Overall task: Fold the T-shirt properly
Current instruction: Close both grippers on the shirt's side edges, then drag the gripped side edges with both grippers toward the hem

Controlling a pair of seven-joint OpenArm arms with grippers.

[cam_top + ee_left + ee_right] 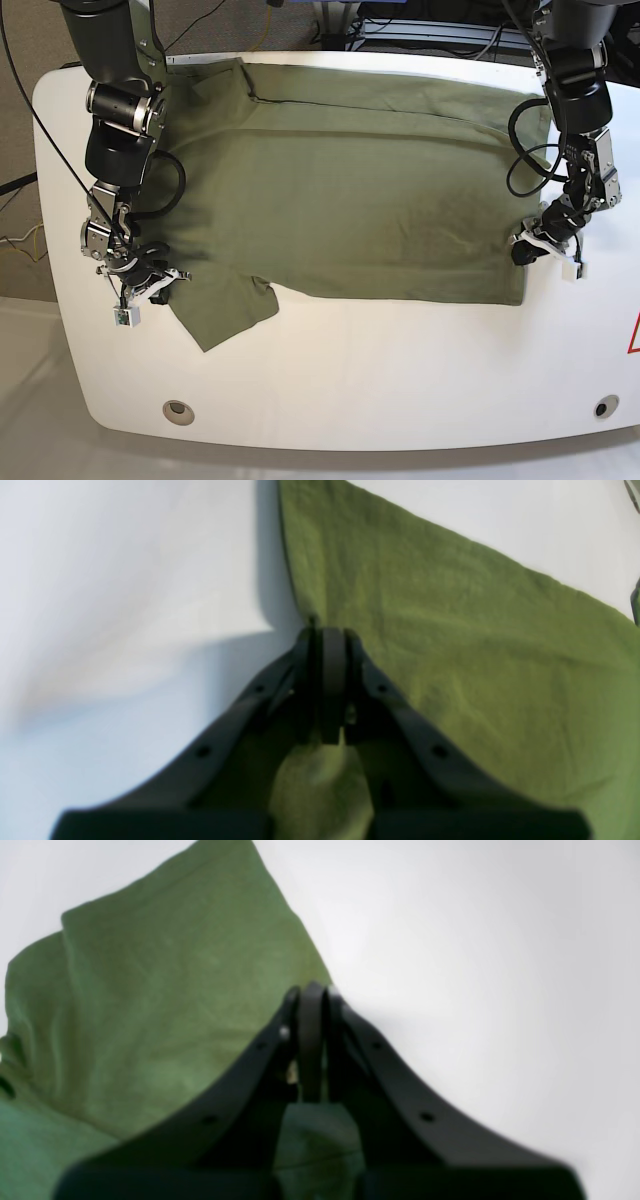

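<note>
Lying on table: the T-shirt (340,190), spread nearly flat across the white table (340,370), taking up most of the far and middle part of the top.
Cloth: plain olive green with no print; soft shallow wrinkles run over the body.
Outline, base view: long straight edges at the far and near sides; a sleeve flap juts toward the near edge at that view's lower left, and another bit of cloth folds up at the far left corner.
Containers: not one shows in any of the three views.
Left gripper (327,635): black fingers pressed together on the shirt's edge, with green cloth bunched between them just behind the tips.
Shirt relative to left gripper: the cloth fans out from the tips to the right of the wrist view, bare table to the left; in the base view this grip sits at the shirt's near corner on that view's right (545,240).
Right gripper (312,990): fingers likewise closed, pinching the shirt at its edge, cloth visible between them.
Shirt relative to right gripper: the cloth lies to the left of the tips, white table to the right; in the base view this grip is by the sleeve flap (140,275).
</note>
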